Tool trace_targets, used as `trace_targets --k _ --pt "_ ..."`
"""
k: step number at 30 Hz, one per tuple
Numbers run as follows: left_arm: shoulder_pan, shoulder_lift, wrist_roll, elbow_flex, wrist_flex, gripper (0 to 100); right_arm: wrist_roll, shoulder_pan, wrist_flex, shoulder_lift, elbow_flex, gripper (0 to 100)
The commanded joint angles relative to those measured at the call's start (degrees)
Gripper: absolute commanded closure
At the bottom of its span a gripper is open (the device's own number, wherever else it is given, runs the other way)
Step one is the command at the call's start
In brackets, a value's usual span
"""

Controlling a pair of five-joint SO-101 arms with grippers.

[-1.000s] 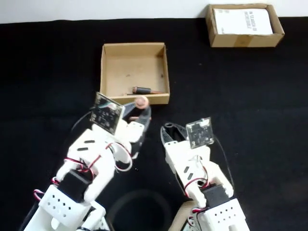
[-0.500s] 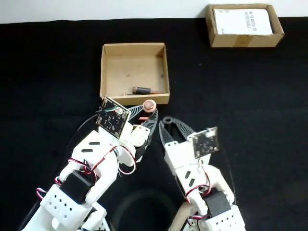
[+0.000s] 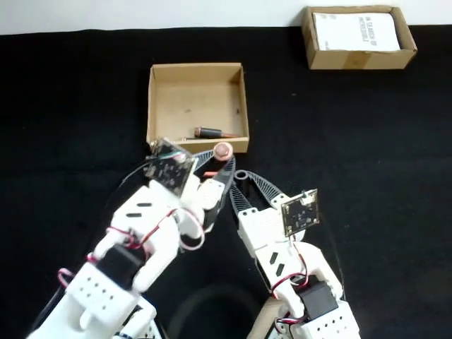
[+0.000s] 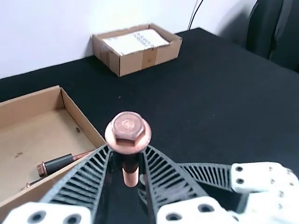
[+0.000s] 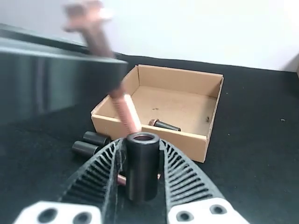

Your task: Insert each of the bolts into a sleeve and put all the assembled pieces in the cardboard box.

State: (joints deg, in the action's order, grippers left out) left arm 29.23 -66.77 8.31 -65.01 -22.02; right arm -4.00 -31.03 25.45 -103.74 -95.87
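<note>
My left gripper (image 3: 220, 162) is shut on a copper bolt (image 3: 222, 150), held head-up just in front of the open cardboard box (image 3: 159, 106). In the left wrist view the bolt (image 4: 127, 131) stands upright between the jaws of that gripper (image 4: 127, 161). My right gripper (image 3: 241, 176) is shut on a black sleeve (image 5: 142, 163), held upright with its bore open at the top. The bolt (image 5: 122, 105) hangs tilted, its tip right beside the sleeve's rim. Two assembled pieces lie in the box.
Two loose black sleeves (image 5: 91, 142) lie on the black table in front of the box (image 5: 196, 140). A second cardboard box (image 3: 359, 37) with white paper stands at the far right. The two arms crowd the near middle.
The left gripper has carried the bolt to the right, and the right gripper has moved forward and left with the sleeve. The two now nearly meet.
</note>
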Motion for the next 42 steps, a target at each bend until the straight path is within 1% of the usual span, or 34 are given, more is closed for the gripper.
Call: trace_targets --k 1,4,6,11,16,30,36,42 --pt "-0.9 8.0 0.4 8.0 3.5 99 0.0 -0.4 -1.4 -1.1 -7.7 99.2" --pt "-0.9 13.4 4.7 14.2 2.9 99 0.0 -0.4 -1.4 -1.1 -7.7 99.2" --pt "-0.7 14.5 6.3 16.7 -0.2 99 0.0 -0.3 -1.4 -1.1 -7.7 99.2" --pt "1.6 14.3 6.1 19.1 -10.2 99 0.0 -0.3 -1.4 -1.1 -7.7 99.2" --pt "1.9 11.4 6.2 21.1 -15.6 99 0.0 -0.3 -1.4 -1.1 -7.7 99.2" --pt "2.0 10.9 6.3 20.2 -15.8 99 0.2 -0.3 -1.5 -1.1 -7.7 99.2" --pt "5.2 10.9 6.4 20.3 -15.9 99 0.3 -0.4 -1.5 -1.1 -7.7 99.2" --pt "5.3 10.9 6.4 20.0 -15.9 99 0.3 -0.5 -1.5 -1.1 -7.7 99.2"
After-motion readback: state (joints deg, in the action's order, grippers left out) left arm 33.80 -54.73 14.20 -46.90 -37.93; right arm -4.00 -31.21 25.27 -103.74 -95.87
